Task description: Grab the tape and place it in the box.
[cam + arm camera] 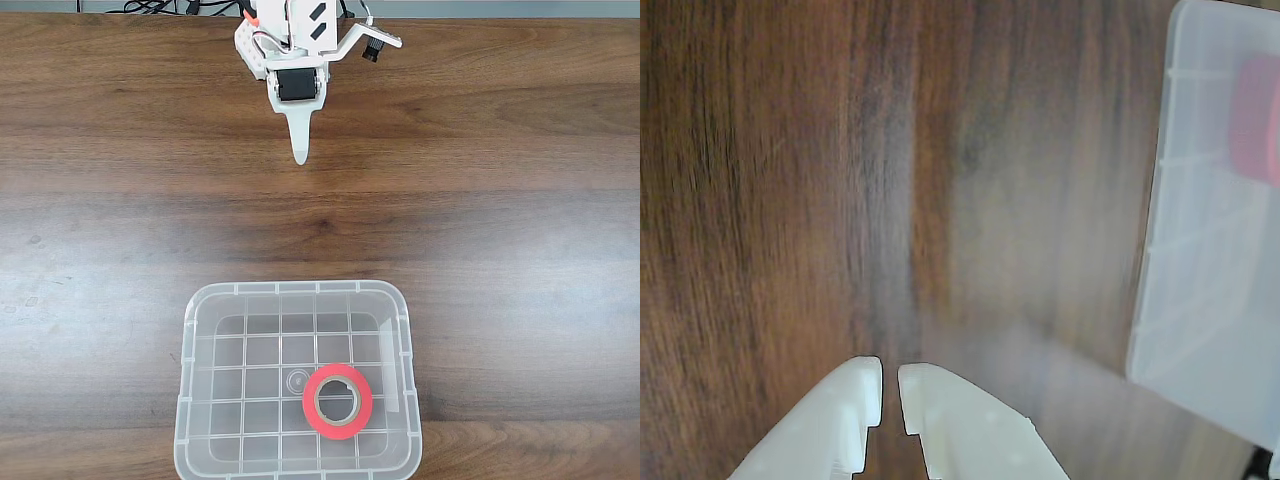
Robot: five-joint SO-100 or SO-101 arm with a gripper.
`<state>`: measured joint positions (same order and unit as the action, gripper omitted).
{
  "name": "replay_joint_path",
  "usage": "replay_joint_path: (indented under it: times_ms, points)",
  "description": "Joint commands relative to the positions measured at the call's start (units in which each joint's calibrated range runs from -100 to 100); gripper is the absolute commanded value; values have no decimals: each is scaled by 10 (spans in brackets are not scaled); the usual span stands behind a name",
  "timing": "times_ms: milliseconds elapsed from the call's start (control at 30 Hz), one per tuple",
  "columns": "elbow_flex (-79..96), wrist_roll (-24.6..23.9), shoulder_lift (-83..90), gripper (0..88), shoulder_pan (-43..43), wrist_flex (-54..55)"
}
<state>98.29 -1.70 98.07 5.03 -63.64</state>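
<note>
Tape [338,401]: red-orange roll with grey-beige core, lying flat on the grid floor of the box [191,330], in the lower right part of the bin as the fixed view shows it, close to the right wall. Not held by anything.

Gripper [299,150]: white, at the top centre of the fixed view, tip pointing down the picture toward the box, well apart from both box and tape. A wide band of bare wooden table [520,230] lies between tip and the near rim of the box. In the wrist view the gripper [890,385] enters from the bottom edge; the two white fingertips [855,385] stand almost together with only a narrow slit between them, nothing in the slit. Clenched, empty.

Wrist view: box [1200,300] at the right edge, blurred; tape [1255,120] a pinkish-red smear behind its translucent wall.

Edges and room: box sits at the bottom edge of the fixed view, lower rim cut by the frame. Open table to left and right of the box. Dark cables [160,8] at the table's far edge, top left.
</note>
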Motion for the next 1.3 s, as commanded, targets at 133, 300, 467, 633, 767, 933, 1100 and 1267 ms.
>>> replay_joint_path:
  times_ms: [133,300,467,633,767,933,1100,1267]
  points:
    - [-7,-52,9,12,-6,-5]
    - [-7,-51,9,12,-6,-7]
    - [-7,-51,9,13,-6,-7]
    - [-7,-47,9,13,-1,-7]
    - [-7,-27,8,13,2,-7]
    - [-7,-26,8,13,-1,-7]
    - [-7,-30,8,16,-6,-7]
    - [-7,-29,8,14,-6,-7]
